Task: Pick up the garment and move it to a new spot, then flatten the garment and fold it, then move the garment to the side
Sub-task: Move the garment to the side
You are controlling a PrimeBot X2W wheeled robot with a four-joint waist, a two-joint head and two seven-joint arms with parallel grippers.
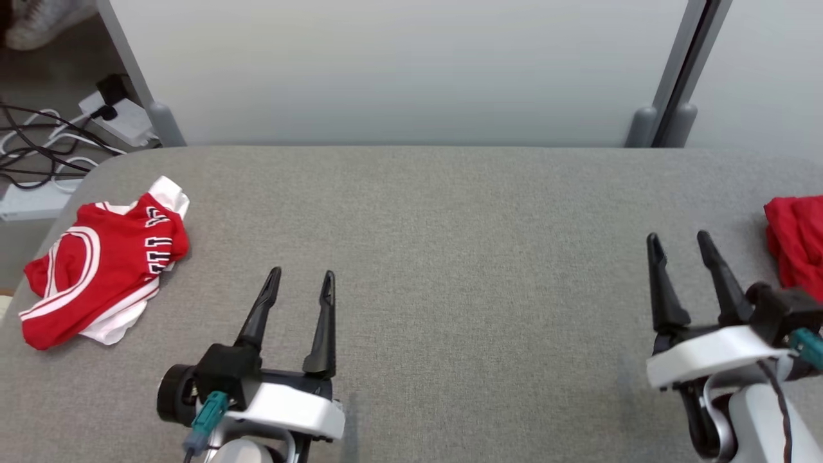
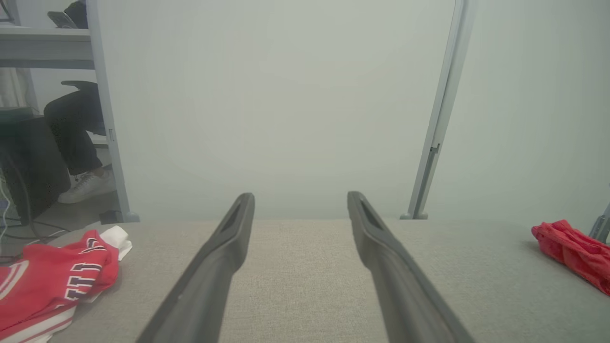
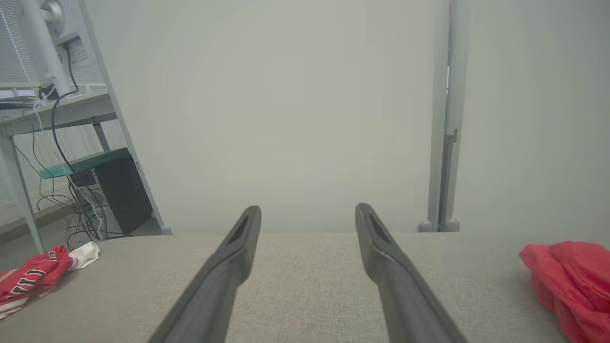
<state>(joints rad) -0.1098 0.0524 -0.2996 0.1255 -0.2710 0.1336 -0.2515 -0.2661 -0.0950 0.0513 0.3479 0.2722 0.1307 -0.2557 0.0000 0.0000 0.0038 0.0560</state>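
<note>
Nothing's picked up yet. The red-and-white jersey [image 1: 103, 270] lies crumpled at the left end of the grey desk [image 1: 450, 257], with a plain red cloth [image 1: 797, 241] at the right edge. The left gripper [image 1: 302, 273] and right gripper [image 1: 678, 236] both hang released and empty at the near side. Best bet is probably for the left one to pinch a raised fold of the jersey instead of scraping the desk, then carry it toward the open middle.

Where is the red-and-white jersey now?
The jersey lies crumpled at the left edge of the table in the head view, left of the left gripper, untouched.
</note>
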